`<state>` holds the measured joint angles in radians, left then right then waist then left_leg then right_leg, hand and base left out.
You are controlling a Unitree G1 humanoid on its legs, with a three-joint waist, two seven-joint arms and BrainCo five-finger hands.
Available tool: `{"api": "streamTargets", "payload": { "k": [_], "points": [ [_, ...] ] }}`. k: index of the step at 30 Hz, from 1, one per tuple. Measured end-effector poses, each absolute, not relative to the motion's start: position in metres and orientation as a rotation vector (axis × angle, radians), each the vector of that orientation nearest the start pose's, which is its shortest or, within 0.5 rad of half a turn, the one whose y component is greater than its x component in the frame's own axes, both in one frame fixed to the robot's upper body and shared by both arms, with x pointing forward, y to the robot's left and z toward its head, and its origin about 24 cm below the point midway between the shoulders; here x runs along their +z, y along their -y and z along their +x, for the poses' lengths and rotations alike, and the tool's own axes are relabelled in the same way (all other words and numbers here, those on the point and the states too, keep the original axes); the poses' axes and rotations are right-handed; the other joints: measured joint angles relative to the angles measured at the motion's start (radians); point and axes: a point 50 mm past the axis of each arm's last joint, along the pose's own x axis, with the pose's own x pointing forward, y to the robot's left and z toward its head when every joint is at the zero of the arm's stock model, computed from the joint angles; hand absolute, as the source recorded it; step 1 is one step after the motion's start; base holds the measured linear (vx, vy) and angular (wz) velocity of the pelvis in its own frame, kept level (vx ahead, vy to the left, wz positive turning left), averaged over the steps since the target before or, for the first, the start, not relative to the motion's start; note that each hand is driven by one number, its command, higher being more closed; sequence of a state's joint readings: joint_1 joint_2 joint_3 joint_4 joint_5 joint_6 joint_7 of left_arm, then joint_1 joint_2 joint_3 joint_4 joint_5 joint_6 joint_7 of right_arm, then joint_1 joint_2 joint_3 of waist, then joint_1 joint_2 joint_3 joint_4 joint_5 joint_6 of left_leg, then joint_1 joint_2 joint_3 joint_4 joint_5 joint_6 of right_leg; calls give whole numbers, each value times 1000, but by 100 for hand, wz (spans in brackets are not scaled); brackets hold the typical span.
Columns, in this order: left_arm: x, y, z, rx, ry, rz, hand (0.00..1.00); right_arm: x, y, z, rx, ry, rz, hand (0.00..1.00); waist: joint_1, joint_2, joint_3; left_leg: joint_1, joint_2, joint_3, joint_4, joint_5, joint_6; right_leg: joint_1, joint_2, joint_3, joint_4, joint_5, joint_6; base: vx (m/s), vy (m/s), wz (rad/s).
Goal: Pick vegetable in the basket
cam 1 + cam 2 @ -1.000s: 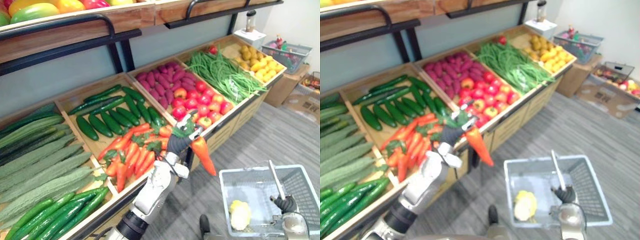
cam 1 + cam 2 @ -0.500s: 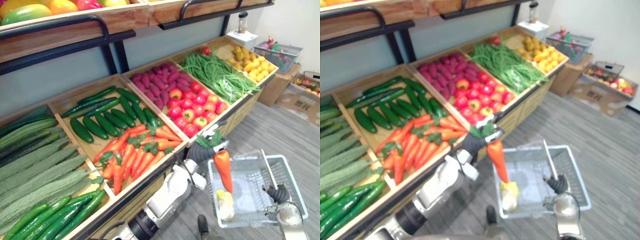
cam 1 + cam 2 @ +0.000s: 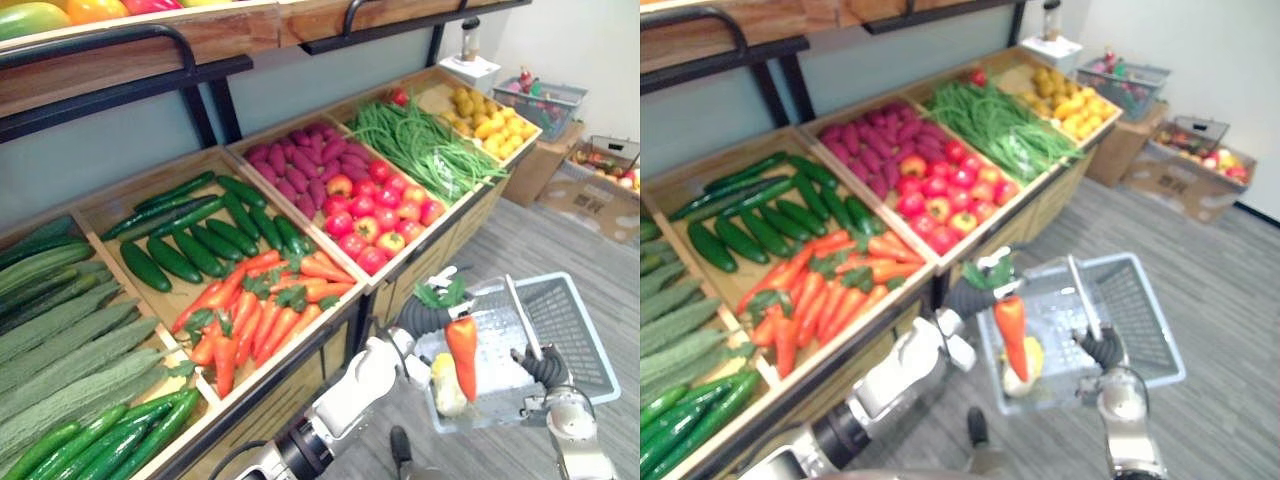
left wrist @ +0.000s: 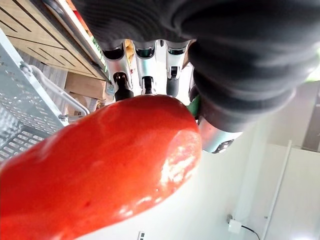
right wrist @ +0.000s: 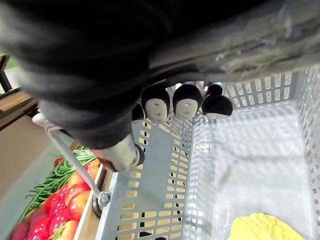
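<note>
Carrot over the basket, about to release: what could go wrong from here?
1. The carrot hangs from the left robot hand close to the shelf-side rim of the basket; released here, it might clip the rim and fall to the floor.
2. The yellow vegetable lies right below, so the carrot may bounce or roll.
3. The right robot hand holds the basket by its handle alone; impact could swing it.

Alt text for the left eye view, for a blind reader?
The left hand holds a carrot tip down over a grey basket whose handle the right hand grips; a yellow vegetable lies inside. Beside it, a wooden stand displays cucumbers, carrots, tomatoes, beans.
</note>
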<state>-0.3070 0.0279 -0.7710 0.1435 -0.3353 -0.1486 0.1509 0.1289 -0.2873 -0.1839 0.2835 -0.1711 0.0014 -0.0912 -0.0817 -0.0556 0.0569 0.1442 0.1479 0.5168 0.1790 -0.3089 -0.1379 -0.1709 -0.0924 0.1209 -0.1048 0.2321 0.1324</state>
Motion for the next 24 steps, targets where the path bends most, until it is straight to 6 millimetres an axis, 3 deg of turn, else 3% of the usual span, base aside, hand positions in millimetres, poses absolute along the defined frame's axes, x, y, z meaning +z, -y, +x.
{"api": "streamTargets", "payload": {
  "k": [10, 18, 24],
  "points": [
    [62, 35, 237, -674, 76, -116, 100, -36, 257, 192, -235, -422, -360, 100, -25, 0, 0, 3, -5, 1, -1, 0, 0, 0, -1, 5, 0, 0, 0, 0, 0, 0],
    [59, 38, 235, -685, 79, -74, 100, -36, 257, 192, -232, -420, -359, 100, -27, -2, 1, 3, -7, 1, -1, 0, 0, 0, -3, 14, 0, 1, 1, 0, 0, 0],
    [53, 47, 239, -675, 106, 64, 100, -29, 247, 194, -196, -377, -356, 100, -42, -14, 1, 3, -7, 12, -1, 0, 0, -6, -1, 24, 0, 0, 0, -6, -12, -4]
  ]
}}
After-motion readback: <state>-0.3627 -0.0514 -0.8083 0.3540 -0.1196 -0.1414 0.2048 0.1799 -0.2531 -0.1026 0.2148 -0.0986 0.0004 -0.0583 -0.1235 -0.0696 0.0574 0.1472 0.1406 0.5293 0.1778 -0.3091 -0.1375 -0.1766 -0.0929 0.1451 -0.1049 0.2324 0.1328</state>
